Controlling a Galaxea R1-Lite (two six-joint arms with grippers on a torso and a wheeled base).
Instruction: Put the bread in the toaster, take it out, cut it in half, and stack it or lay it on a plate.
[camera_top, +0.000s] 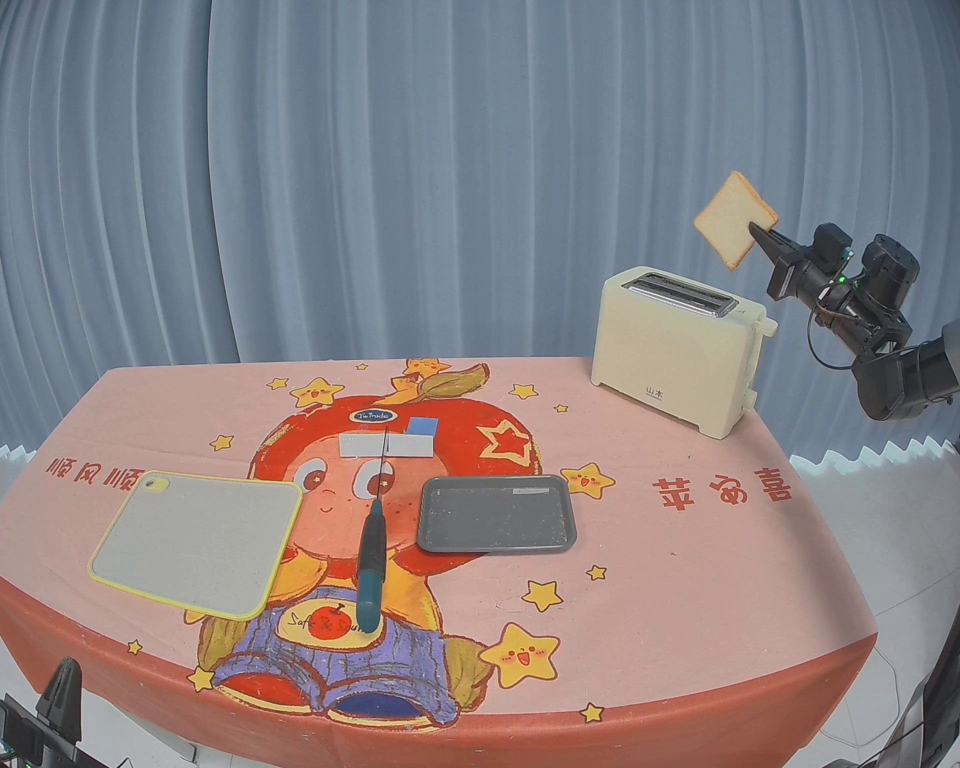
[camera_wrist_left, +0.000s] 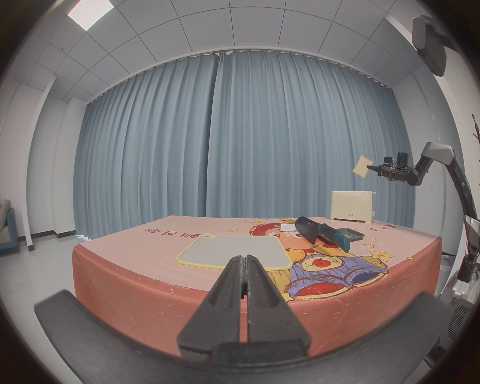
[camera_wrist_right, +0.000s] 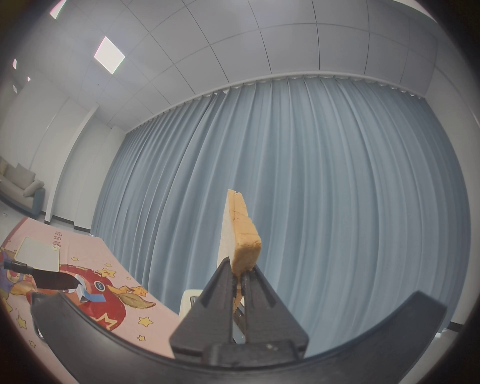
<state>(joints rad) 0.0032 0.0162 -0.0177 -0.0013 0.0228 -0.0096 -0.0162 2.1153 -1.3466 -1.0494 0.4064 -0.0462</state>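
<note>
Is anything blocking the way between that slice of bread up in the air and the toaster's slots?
Nothing visible does. The right tool holds the bread in open air above the toaster, toward its right end. The slots on top lie uncovered, with only air between them and the slice.

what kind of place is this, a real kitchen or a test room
Probably a staged test room, not a kitchen: the toaster stands on a table covered with a cartoon cloth, a floor-length blue curtain backs it, and the ceiling is office-style panels.
</note>
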